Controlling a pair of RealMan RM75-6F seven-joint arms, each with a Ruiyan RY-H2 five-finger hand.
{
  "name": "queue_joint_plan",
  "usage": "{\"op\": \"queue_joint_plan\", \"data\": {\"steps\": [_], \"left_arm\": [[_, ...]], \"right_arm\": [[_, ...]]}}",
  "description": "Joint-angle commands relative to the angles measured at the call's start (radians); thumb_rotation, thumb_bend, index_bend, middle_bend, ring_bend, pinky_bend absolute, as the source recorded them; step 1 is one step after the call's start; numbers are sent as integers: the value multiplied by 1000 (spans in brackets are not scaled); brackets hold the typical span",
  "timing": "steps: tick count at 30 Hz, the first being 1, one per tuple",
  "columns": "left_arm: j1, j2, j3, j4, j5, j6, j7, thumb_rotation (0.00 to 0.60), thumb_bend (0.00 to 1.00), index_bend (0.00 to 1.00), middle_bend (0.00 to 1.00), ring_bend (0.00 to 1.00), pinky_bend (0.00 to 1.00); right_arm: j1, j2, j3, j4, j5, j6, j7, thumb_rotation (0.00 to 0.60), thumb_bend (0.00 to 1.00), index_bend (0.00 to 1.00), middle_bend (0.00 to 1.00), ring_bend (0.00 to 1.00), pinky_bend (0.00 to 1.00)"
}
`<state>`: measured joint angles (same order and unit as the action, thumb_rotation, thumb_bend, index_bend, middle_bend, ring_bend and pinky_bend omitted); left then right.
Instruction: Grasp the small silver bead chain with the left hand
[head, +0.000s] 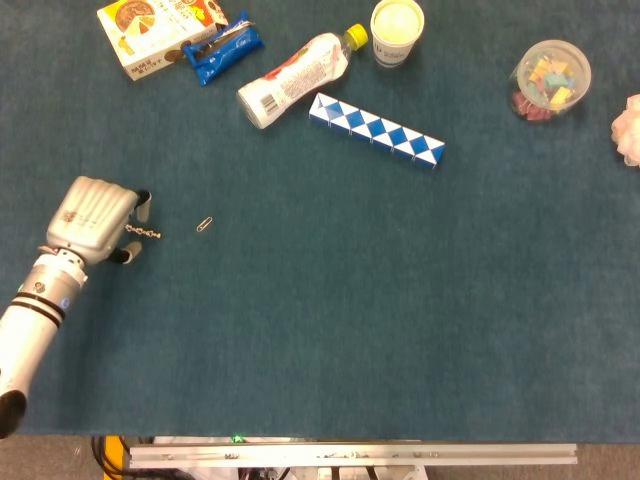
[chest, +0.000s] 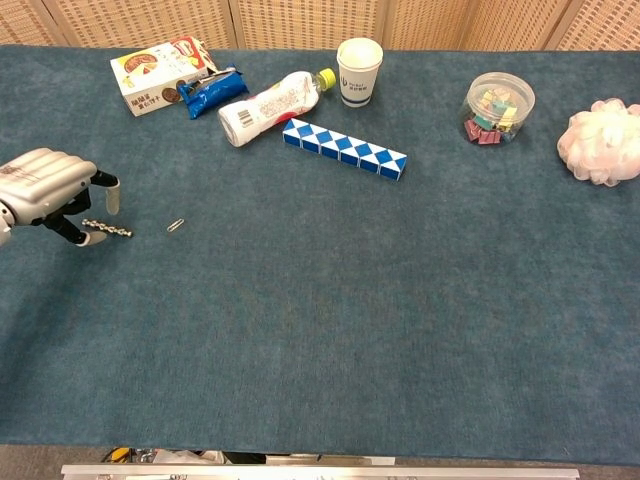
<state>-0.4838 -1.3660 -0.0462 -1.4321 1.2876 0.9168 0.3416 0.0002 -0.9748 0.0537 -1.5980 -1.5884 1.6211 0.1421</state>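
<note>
The small silver bead chain (head: 143, 233) (chest: 112, 229) lies flat on the blue table cloth at the far left. My left hand (head: 93, 216) (chest: 45, 190) hovers over the chain's left end, palm down, with its fingers apart and the thumb and a finger straddling that end. Part of the chain is hidden under the hand in the head view. Nothing is held. My right hand appears in neither view.
A small paper clip (head: 204, 224) lies just right of the chain. Farther back are a snack box (head: 150, 27), a blue wrapper (head: 226, 46), a lying bottle (head: 293, 78), a blue-white twist puzzle (head: 376, 129), a paper cup (head: 397, 30), a clip tub (head: 549, 78) and a white puff (chest: 601, 141).
</note>
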Motion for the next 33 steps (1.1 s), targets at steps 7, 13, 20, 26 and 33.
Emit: {"op": "queue_joint_plan", "data": {"steps": [7,13,20,26,33], "left_arm": [[-14,-39,1,6,-90,-18,75,600,214,492,1000,1000,1000],[-26,-52,-1,10,-144,-22,116,600,214,495,1000,1000,1000],[-38,-61,-6,5,-194,-15,146,600,239,493,1000,1000,1000],[-51,-68,-4,-4,-224,-11,174,600,268,493,1000,1000,1000],[-65,-76,-2,-17,-264,-4,210,600,306,496,1000,1000,1000]], "right_arm": [[-7,3,-1,7,2,7,13,600,330,518,540,445,490],[-9,3,-1,15,4,8,22,600,330,518,540,445,490],[-9,2,1,23,6,6,33,600,330,518,540,445,490],[-9,-2,1,35,10,2,45,600,329,518,540,445,490],[-11,-3,3,52,15,3,64,600,330,518,540,445,490]]}}
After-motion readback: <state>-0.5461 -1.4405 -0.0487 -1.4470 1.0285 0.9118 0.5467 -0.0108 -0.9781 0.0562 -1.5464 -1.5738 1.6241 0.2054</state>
